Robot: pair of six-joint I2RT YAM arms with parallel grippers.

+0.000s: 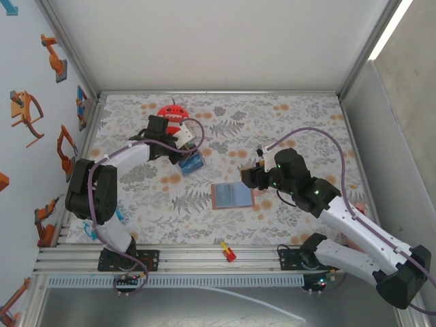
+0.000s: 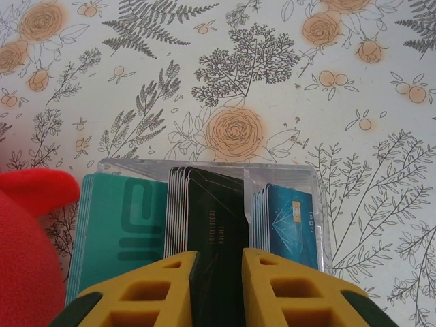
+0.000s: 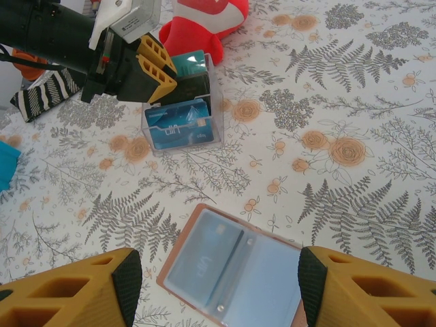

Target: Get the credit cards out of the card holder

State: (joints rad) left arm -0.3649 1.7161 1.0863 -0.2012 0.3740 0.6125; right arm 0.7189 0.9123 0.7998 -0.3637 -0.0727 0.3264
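The card holder point(image 1: 232, 195) lies open flat mid-table, tan rim, pale blue-grey inside. In the right wrist view the card holder point(image 3: 235, 269) has a grey-blue credit card point(image 3: 204, 262) in its left pocket. My right gripper point(image 3: 218, 286) hovers just above it, part open, with nothing between the fingers point(image 3: 68, 289). My left gripper point(image 2: 219, 262) is down over a clear box point(image 2: 320, 204) of standing cards, its jaws a narrow gap apart, astride the black card point(image 2: 214, 218) in the middle slot. Teal cards point(image 2: 122, 228) and blue cards point(image 2: 293, 225) stand on either side.
A red plush toy point(image 1: 172, 113) sits just behind the clear box point(image 1: 192, 162), close to the left gripper point(image 1: 182, 146). A small red-and-yellow piece point(image 1: 227, 253) lies on the front rail. A striped black-and-white item point(image 3: 48, 92) lies beyond the left arm.
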